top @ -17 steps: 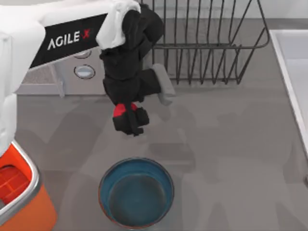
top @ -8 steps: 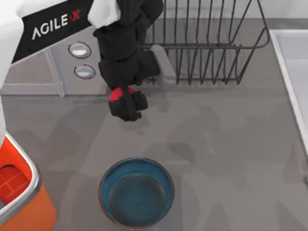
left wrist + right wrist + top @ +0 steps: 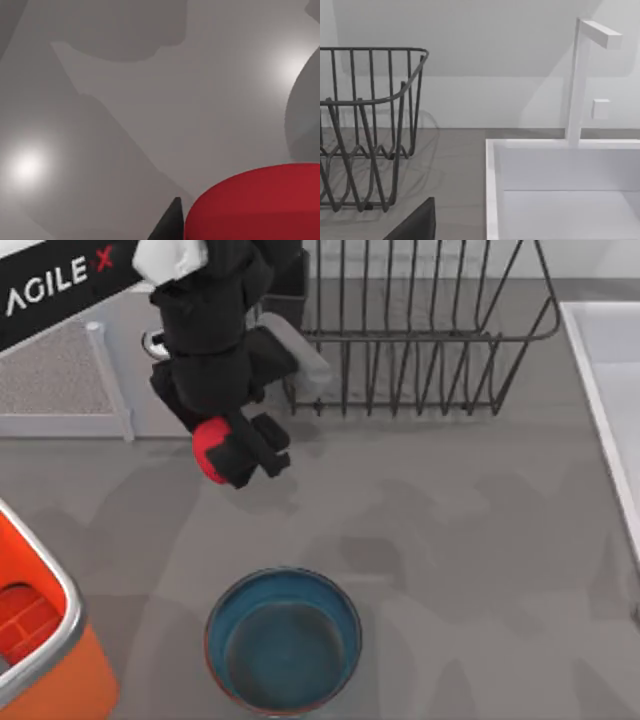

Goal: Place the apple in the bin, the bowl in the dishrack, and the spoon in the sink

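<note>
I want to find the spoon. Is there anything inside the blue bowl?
No spoon: the bowl shows just its bare teal inside. The table under it is covered. The left gripper holds the apple farther back.

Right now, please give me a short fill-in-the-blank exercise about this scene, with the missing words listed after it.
1. The left gripper is shut on the ____.
2. The bowl stands empty on the table, its inside coloured ____.
3. The orange bin stands at the table's ____ edge in the top view.
4. The black wire dishrack holds ____ dishes.

Missing words: apple; teal-blue; left; no
</note>
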Robot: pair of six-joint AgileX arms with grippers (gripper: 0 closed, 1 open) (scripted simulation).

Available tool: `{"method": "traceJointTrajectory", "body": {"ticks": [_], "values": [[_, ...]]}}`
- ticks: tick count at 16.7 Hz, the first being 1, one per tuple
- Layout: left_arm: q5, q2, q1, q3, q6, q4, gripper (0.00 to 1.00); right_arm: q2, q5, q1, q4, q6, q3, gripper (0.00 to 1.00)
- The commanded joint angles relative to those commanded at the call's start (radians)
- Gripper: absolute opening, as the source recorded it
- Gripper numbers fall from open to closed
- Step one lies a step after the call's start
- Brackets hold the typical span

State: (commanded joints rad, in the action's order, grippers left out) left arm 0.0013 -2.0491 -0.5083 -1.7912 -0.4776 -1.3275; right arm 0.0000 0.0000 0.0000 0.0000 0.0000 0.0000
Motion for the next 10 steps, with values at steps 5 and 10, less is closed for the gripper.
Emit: {"method": "traceJointTrajectory", "body": {"ticks": [5,10], "values": [[-0.008,0.159,0.088,0.131,0.449,-0.045,0.0,0.0,0.0,0.0,0.0,0.0,0.0,1.0],[-0.025,0.356,0.22,0.324,1.022,-0.084,0.0,0.0,0.0,0.0,0.0,0.0,0.0,1.0]]}}
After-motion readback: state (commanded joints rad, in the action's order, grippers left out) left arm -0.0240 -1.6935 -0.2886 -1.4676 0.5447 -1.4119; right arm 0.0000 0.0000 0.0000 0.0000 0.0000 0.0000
